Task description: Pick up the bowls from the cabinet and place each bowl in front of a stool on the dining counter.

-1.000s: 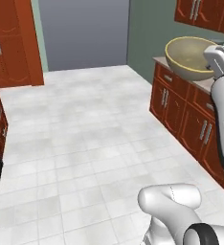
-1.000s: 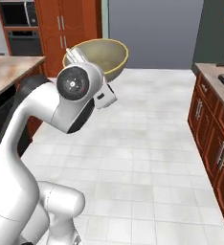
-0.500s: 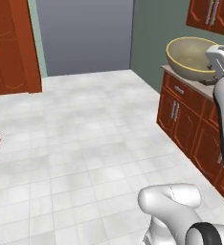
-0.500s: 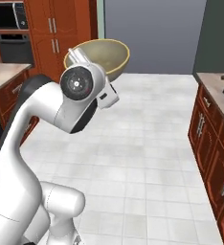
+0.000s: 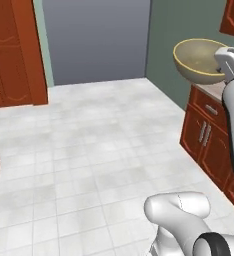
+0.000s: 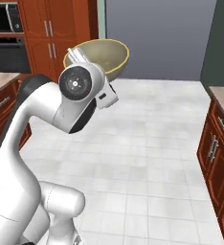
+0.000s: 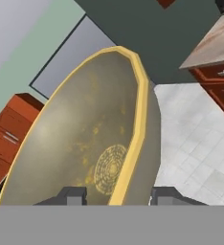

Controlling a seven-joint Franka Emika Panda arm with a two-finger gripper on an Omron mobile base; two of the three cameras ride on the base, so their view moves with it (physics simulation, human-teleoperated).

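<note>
Gripping the rim of one olive-tan bowl (image 7: pixel 85 143), the gripper (image 7: pixel 117 195) has its two dark fingertips (image 7: pixel 72 196) set partway apart, one inside the wall and one outside it. The bowl is held up in the air at the end of the white arm (image 6: pixel 42 119), well above the white tiled floor (image 5: pixel 89 150). Seen from the hand, it stands on edge, its pale yellow rim running away from the fingertips and a round patterned medallion at its bottom. From the left base view its mouth (image 5: pixel 198 60) tilts up and toward the camera. No writing can be read on it. Beyond the bowl stand tall red-brown door cabinets (image 5: pixel 209 135), then a grey wall panel (image 5: pixel 96 40).
</note>
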